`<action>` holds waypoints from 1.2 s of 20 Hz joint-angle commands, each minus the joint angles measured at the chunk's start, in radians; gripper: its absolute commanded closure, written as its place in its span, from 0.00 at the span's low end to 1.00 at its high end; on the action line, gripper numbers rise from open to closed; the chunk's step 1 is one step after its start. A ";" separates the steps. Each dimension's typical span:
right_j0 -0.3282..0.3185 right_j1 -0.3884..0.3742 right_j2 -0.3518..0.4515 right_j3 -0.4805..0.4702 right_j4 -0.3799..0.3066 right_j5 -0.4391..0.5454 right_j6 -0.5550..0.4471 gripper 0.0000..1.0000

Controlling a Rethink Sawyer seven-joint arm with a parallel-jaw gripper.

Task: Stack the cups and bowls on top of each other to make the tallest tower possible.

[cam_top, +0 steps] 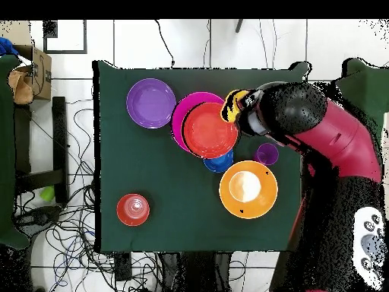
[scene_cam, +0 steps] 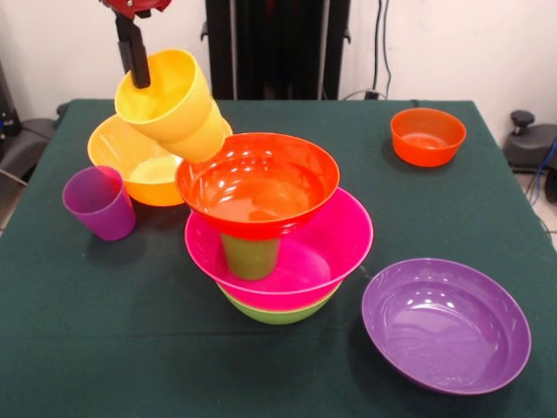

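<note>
The tower stands mid-table: a lime green bowl at the bottom, a pink bowl in it, a green cup upright in the pink bowl, and a red-orange bowl balanced on that cup. My gripper is shut on the rim of the yellow cup, with one black finger inside it. The cup hangs tilted in the air, just left of and above the red-orange bowl's rim. In the overhead view the yellow cup sits at the edge of the red-orange bowl, partly under the arm.
A large orange bowl lies behind the held cup, and a purple cup stands to its left. A purple bowl sits at the front right and a small red-orange bowl at the back right. A small blue bowl lies beside the tower.
</note>
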 commanded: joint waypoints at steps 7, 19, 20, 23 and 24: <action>0.067 0.052 0.063 0.000 -0.032 -0.008 0.075 1.00; 0.065 0.030 0.058 0.083 -0.025 -0.083 0.053 1.00; 0.066 0.031 0.057 0.087 -0.025 -0.091 0.054 1.00; 0.066 0.044 0.054 0.082 -0.029 -0.103 0.061 1.00; 0.067 0.045 0.054 0.084 -0.029 -0.108 0.062 1.00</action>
